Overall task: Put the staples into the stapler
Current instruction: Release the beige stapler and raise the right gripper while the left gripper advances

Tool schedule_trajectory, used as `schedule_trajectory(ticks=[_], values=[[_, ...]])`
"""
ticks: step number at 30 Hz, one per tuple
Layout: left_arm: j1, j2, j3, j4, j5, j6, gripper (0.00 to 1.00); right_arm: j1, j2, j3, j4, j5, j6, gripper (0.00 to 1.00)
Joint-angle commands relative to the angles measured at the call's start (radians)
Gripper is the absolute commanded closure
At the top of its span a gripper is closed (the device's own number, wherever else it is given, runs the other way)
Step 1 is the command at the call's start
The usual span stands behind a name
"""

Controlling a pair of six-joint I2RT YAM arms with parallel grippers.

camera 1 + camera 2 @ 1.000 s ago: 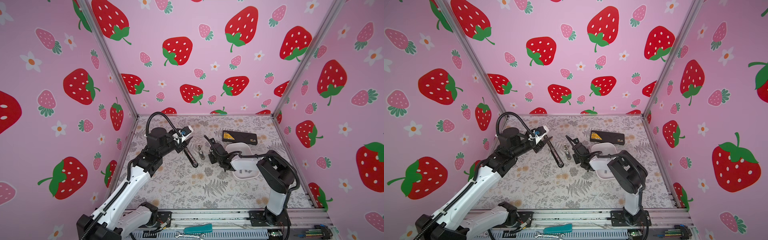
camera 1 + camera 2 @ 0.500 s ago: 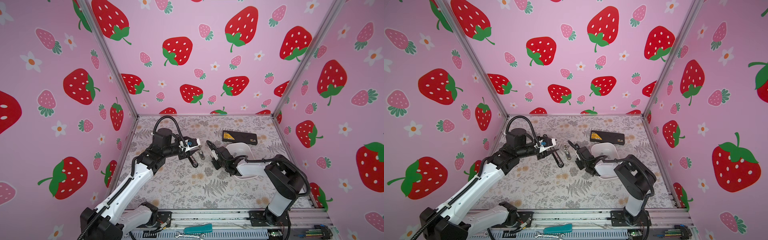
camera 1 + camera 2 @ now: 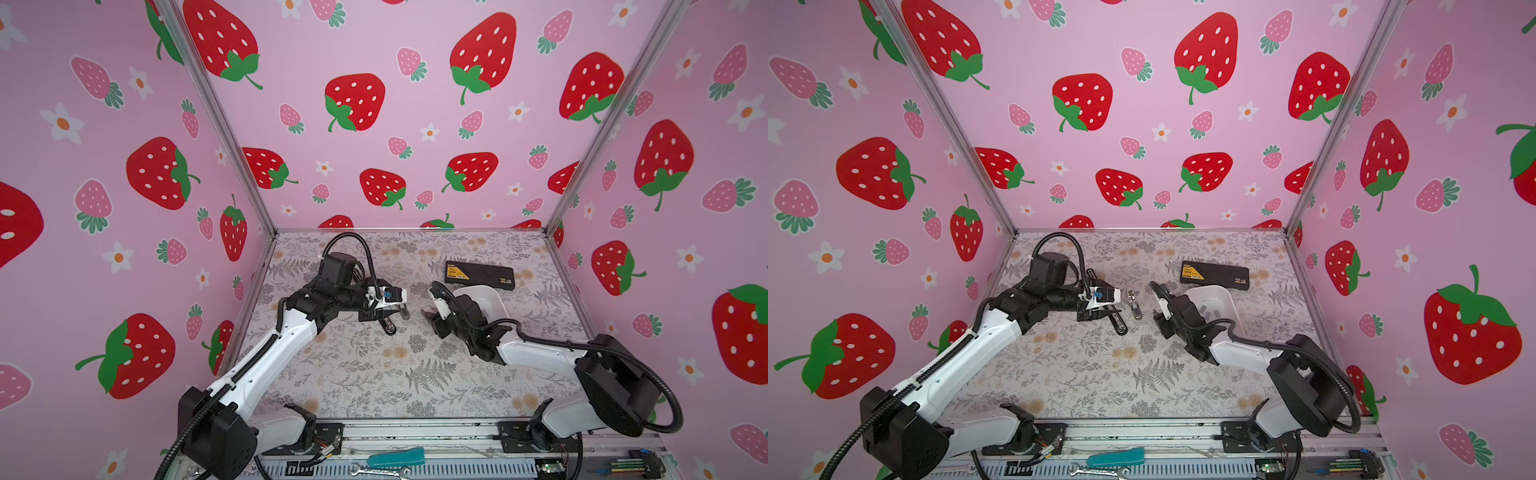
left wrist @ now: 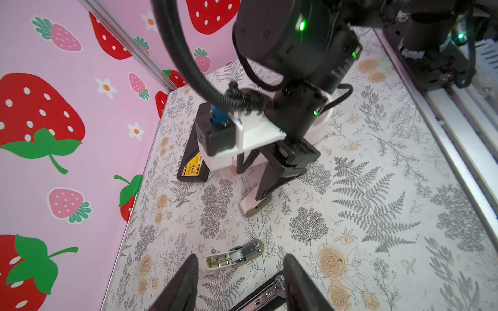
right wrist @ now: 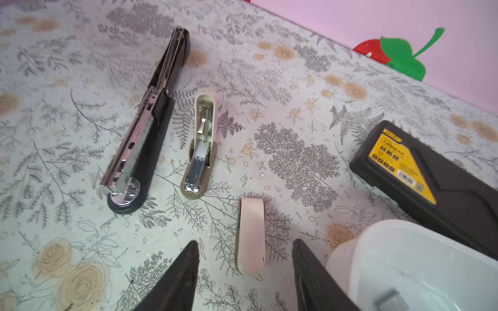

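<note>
The staples [image 5: 389, 300] are seen as grey strips in the white tray [image 5: 358, 242], just beside the right gripper [image 5: 245, 242], whose jaws are spread around — not touching — a closed cream stapler [image 5: 250, 237] on the table [image 5: 296, 94]. The left gripper [image 4: 241, 257] is likewise spread, nothing clamped, with a black stapler [image 4: 258, 293] lying between its fingers. An opened beige stapler [image 5: 200, 150] is judged the likeliest target: one strip should be pinched by its long sides, kept level, and lowered legs-down into the bared channel.
</note>
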Motion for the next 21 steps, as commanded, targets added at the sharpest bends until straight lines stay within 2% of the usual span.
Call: schedule_trajectory(ticks=[1,7,14,21], values=[[-0.037,0.039,0.062,-0.091,0.006,0.14,0.45,-0.002,-0.09,-0.048,0.046,0.049,0.024,0.41],[-0.117,0.131,0.132,-0.156,-0.017,0.229,0.42,-0.034,-0.274,-0.133,0.058,0.11,0.088,0.38],[-0.229,0.318,0.268,-0.231,-0.168,0.297,0.41,-0.128,-0.421,-0.208,0.031,0.167,0.16,0.36],[-0.267,0.538,0.484,-0.383,-0.24,0.331,0.43,-0.287,-0.49,-0.266,0.019,0.115,0.225,0.33]])
